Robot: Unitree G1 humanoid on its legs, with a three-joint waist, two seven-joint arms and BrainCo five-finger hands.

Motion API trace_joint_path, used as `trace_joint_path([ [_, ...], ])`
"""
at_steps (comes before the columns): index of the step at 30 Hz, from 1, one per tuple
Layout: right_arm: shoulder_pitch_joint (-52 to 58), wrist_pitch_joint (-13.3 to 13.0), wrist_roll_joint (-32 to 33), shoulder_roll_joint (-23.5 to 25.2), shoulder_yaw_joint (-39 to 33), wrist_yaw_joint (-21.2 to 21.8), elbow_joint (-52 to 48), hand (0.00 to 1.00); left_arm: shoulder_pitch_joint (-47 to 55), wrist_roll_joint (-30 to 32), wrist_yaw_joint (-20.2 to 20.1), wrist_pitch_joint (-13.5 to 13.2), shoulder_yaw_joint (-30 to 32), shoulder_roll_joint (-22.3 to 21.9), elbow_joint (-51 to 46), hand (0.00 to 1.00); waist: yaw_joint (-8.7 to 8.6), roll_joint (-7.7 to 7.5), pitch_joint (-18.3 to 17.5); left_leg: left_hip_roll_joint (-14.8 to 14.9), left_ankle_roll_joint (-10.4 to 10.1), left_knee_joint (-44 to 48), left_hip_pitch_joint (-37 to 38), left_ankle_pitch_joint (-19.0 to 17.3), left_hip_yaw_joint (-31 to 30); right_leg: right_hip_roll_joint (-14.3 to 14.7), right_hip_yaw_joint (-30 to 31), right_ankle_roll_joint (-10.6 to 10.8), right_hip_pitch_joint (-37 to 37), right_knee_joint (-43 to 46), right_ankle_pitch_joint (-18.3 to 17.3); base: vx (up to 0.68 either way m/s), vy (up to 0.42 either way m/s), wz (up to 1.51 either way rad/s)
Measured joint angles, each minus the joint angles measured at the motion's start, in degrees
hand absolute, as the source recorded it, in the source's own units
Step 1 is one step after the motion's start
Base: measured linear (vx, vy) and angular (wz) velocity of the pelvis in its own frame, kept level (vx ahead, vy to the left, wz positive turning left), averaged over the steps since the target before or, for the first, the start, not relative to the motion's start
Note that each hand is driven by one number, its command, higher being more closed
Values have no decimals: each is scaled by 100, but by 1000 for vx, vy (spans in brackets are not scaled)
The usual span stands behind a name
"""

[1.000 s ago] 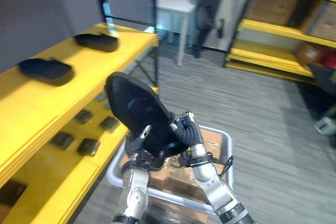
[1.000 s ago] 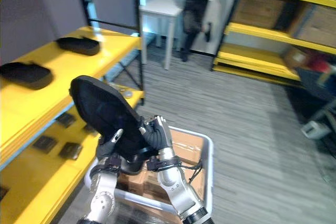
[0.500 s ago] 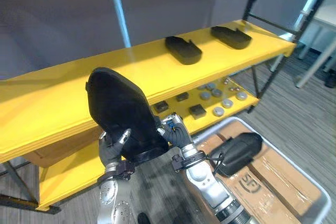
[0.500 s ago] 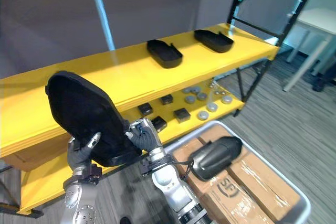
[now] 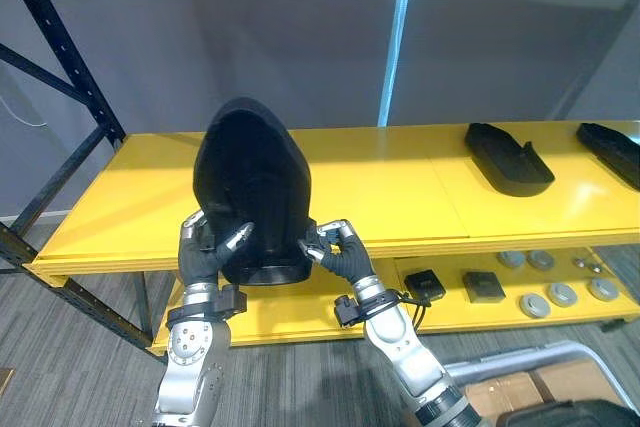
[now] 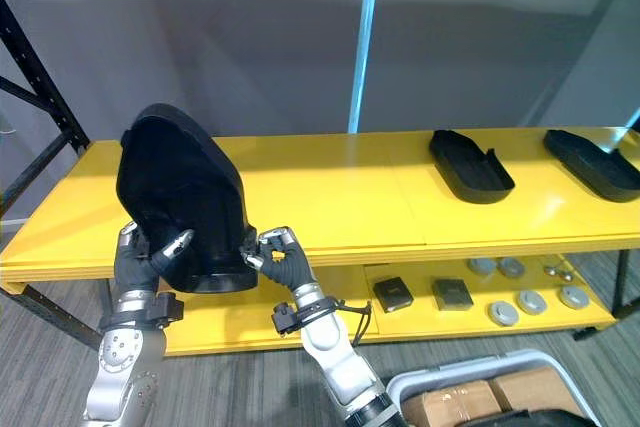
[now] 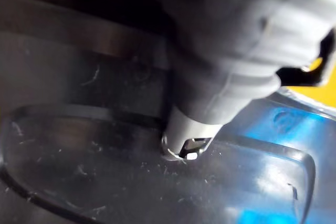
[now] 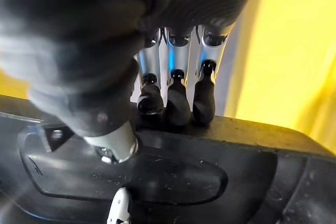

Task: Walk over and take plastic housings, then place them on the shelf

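A large black plastic housing [image 5: 250,182] stands upright, held between both hands in front of the left half of the yellow shelf [image 5: 400,182]. Its lower end hangs level with the shelf's front edge. My left hand [image 5: 203,257] grips the lower left edge; in the left wrist view its thumb [image 7: 189,132] presses on the housing [image 7: 79,93]. My right hand [image 5: 340,253] grips the lower right edge. In the right wrist view its fingers [image 8: 176,100] hook over the rim of the housing [image 8: 157,177], with the thumb on the inner face.
Two more black housings [image 5: 508,157] [image 5: 610,152] lie on the top board at the right. On the lower board are small black blocks [image 5: 485,285] and grey discs [image 5: 560,294]. A white bin [image 6: 480,372] with cardboard boxes stands at lower right. A dark rack upright [image 5: 60,57] rises at left.
The camera has swung from the aisle round to face the shelf squarely. The housing stays in both hands and now stands more upright, close to the shelf's front edge.
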Motion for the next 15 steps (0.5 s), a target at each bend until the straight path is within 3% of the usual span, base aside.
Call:
trace_joint_path([
  [1, 131, 1, 10, -31, -80, 30, -151, 0, 0, 54, -51, 18, -36, -13, 1, 100, -87, -7, -3, 76, -64, 18, 32, -76, 11, 129, -10, -18, 171, -317, 102, 190, -98, -21],
  [4, 485, 1, 32, -48, -197, 80, -469, 0, 45, 123, -135, 48, -148, -119, 1, 100, -129, 28, 9, 263, -161, 498, 5, -458, 119, 311, 79, -30, 414, -556, 121, 171, -55, -26],
  [6, 624, 0, 139, -72, -214, 112, -639, 0, 161, 168, -170, 52, -144, -257, 24, 100, -124, 119, 39, 547, -268, 1476, -238, -926, 229, 501, 240, -68, 557, -603, 47, 190, -7, -44],
  [8, 618, 6, 280, -75, -210, 118, -641, 0, 254, 204, -101, 158, 16, -522, 226, 100, -100, 203, 95, 712, -433, 3092, -824, -1055, -104, 546, 471, -111, 721, -596, -15, 199, 28, -48],
  [9, 615, 6, 288, -76, -213, 117, -646, 0, 331, 213, -61, 184, 87, -599, 226, 100, -77, 221, 104, 721, -530, 3346, -926, -1117, -242, 530, 553, -113, 753, -586, -18, 150, 52, -79],
  [11, 612, 7, 361, -75, -229, 68, -772, 0, 508, 219, 129, 222, 205, -683, 226, 100, 30, 254, 114, 780, -655, 2891, -940, -1222, -608, 467, 936, -94, 779, -583, -58, 142, 125, -84],
  [14, 610, -3, 471, -70, -466, -106, -1107, 0, 508, 325, 357, 259, 272, -747, 241, 100, -94, 293, 96, 874, -468, 1596, -862, -1000, -779, 391, 1018, 59, 774, -576, -111, 109, 192, -25],
  [15, 613, -21, 512, -69, -649, -212, -1262, 0, 521, 323, 448, 271, 273, -797, 244, 100, -104, 419, 57, 954, -576, 1130, -742, -359, -766, 444, 1082, 165, 778, -574, -133, 77, 233, -27],
])
